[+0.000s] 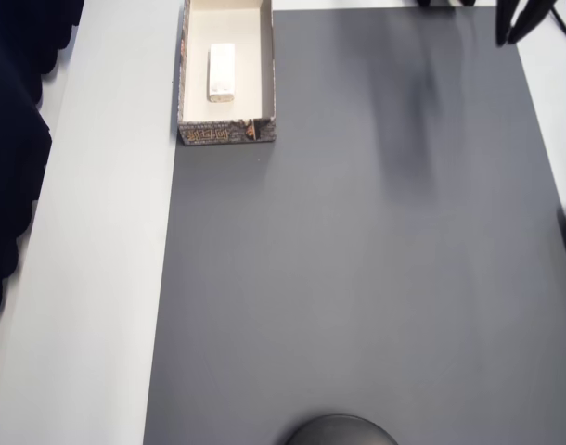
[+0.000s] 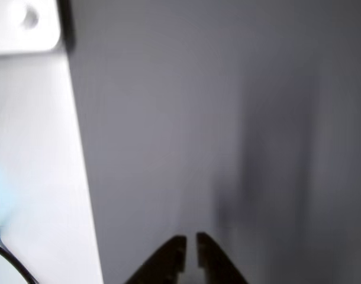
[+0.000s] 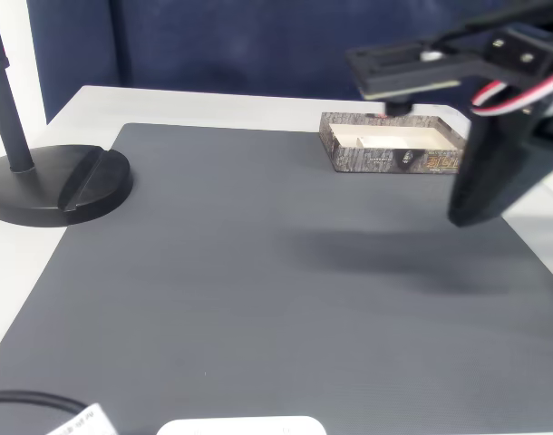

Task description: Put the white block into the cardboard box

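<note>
The grey mat (image 1: 357,260) is spread under the gripper (image 2: 191,251), which is held above it with jaws nearly closed and nothing between them. The cardboard box (image 1: 185,93) is seen well away from the gripper, and the white block (image 1: 222,71) is lying flat inside it.

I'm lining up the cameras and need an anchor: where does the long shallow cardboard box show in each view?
Overhead view: the long shallow cardboard box sits at the top left, straddling the dark grey mat's left edge, with the small white block lying inside.
Fixed view: the box sits at the mat's far edge, right of centre, partly behind the arm.
Wrist view: I cannot find it here.
Shared landmark: the grey mat.
</note>
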{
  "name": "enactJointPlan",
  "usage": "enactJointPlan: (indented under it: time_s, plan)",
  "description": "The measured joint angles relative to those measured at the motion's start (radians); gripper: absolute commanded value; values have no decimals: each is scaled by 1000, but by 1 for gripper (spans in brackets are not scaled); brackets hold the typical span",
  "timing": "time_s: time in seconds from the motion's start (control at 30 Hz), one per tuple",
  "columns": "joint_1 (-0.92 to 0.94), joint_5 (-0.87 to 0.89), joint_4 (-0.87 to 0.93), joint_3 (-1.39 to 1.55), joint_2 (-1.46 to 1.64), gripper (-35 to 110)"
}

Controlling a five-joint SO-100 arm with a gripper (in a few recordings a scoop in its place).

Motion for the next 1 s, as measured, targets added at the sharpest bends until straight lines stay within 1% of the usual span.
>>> enactJointPlan:
  time_s: [0.23, 0.43, 0.53, 0.7, 1.0]
  plan:
    - [-6, -23, -20, 209, 195, -2]
    - [51, 94, -124, 403, 396, -2]
    - [57, 114, -170, 528, 532, -2]
    - [57, 106, -202, 692, 726, -2]
    - [52, 49, -238, 857, 920, -2]
